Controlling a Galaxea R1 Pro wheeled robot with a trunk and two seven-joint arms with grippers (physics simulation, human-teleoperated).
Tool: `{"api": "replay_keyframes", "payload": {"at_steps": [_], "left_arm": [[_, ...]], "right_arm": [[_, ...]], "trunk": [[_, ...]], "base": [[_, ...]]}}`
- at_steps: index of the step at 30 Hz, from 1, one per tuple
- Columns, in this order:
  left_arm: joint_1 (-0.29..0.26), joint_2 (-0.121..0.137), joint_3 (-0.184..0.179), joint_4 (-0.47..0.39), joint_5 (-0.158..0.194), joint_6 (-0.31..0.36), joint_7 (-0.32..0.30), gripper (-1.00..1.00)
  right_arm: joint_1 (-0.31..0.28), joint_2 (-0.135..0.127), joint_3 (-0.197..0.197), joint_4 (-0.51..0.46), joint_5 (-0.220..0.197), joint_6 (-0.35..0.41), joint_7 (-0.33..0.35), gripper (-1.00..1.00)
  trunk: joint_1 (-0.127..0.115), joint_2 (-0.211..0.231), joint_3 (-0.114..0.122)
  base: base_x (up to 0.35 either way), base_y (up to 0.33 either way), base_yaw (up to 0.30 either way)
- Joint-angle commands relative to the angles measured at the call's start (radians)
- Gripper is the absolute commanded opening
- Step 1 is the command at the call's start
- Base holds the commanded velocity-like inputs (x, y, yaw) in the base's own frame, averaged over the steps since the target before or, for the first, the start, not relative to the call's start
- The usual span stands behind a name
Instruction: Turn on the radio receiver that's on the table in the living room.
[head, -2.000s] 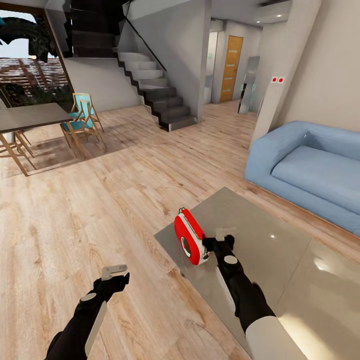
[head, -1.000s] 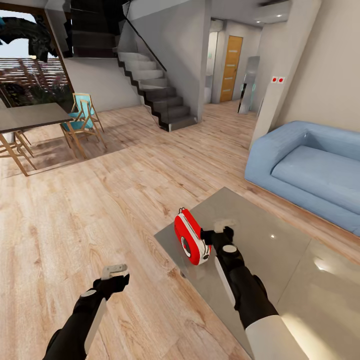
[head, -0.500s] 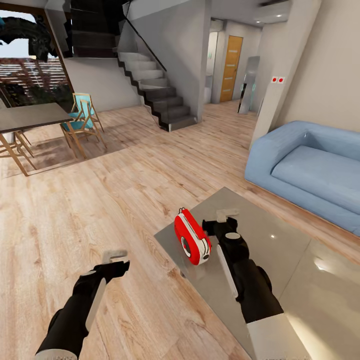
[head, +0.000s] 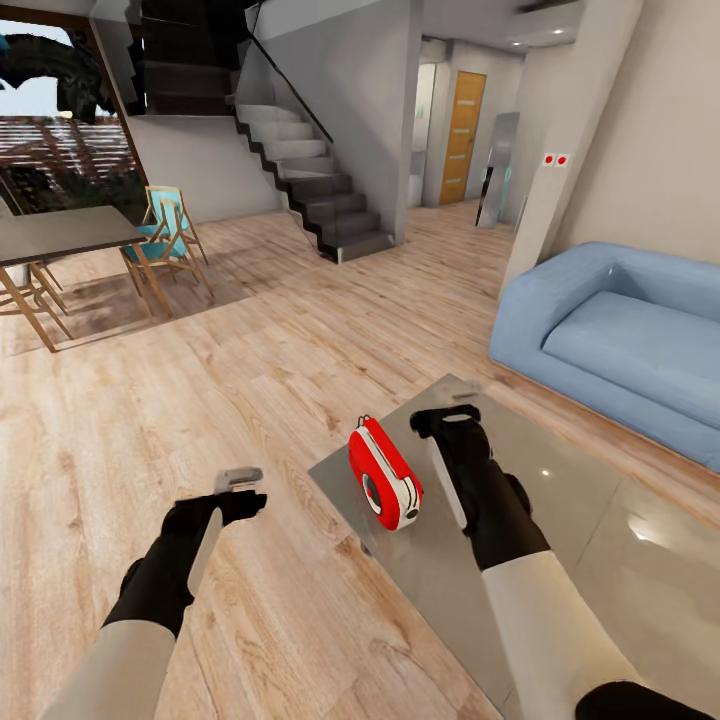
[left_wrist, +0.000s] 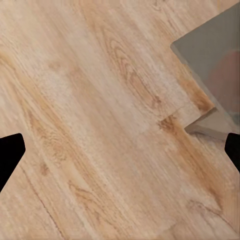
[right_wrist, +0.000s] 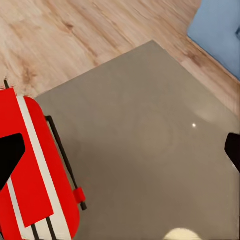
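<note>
table (head: 560, 500) top open rt of radio (head: 383, 474), floor (head: 200, 400) open left

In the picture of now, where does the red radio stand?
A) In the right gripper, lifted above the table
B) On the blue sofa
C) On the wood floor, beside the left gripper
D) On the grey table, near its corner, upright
D: the radio stands upright on the table near its corner, and the right gripper hangs beside it with its fingers apart, not holding it.
</note>
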Motion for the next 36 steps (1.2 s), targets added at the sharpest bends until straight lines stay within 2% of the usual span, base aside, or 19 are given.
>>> {"api": "replay_keyframes", "payload": {"at_steps": [1,3,4,5,10,19,27,36], "left_arm": [[-0.019,0.001,0.000,0.024,0.000,0.001,0.000,1.00],[-0.071,0.005,0.000,0.095,-0.001,0.001,0.000,1.00],[-0.147,0.010,0.000,0.197,-0.001,0.002,0.001,1.00],[-0.172,0.011,0.000,0.225,-0.002,0.002,0.002,1.00],[-0.231,0.013,0.000,0.272,-0.001,0.003,0.038,1.00],[-0.252,0.014,0.000,0.290,-0.001,0.003,0.081,1.00],[-0.254,0.019,0.001,0.303,-0.001,0.003,0.084,1.00],[-0.255,0.020,0.002,0.303,0.000,0.001,0.084,1.00]], "right_arm": [[-0.015,0.000,0.000,0.024,0.000,0.000,0.000,1.00],[-0.058,0.000,-0.001,0.093,0.000,0.001,-0.001,1.00],[-0.126,0.000,-0.002,0.193,0.001,0.000,-0.001,1.00],[-0.150,0.000,-0.003,0.226,0.001,-0.001,-0.001,1.00],[-0.223,0.000,-0.004,0.318,0.001,-0.001,-0.002,1.00],[-0.321,0.000,-0.007,0.419,-0.002,-0.001,-0.002,1.00],[-0.340,0.000,-0.012,0.424,-0.010,0.006,-0.002,1.00],[-0.343,0.000,-0.012,0.421,-0.046,0.009,0.000,1.00]], "trunk": [[0.000,0.000,0.000],[0.000,0.000,0.000],[0.000,0.000,0.000],[0.000,0.000,0.000],[0.000,0.000,0.000],[0.000,0.000,0.000],[0.000,0.000,0.000],[0.000,0.000,0.000]], "base": [[0.000,0.000,0.000],[0.000,0.000,0.000],[0.000,0.000,0.000],[0.000,0.000,0.000],[0.000,0.000,0.000],[0.000,0.000,0.000],[0.000,0.000,0.000],[0.000,0.000,0.000]]}}
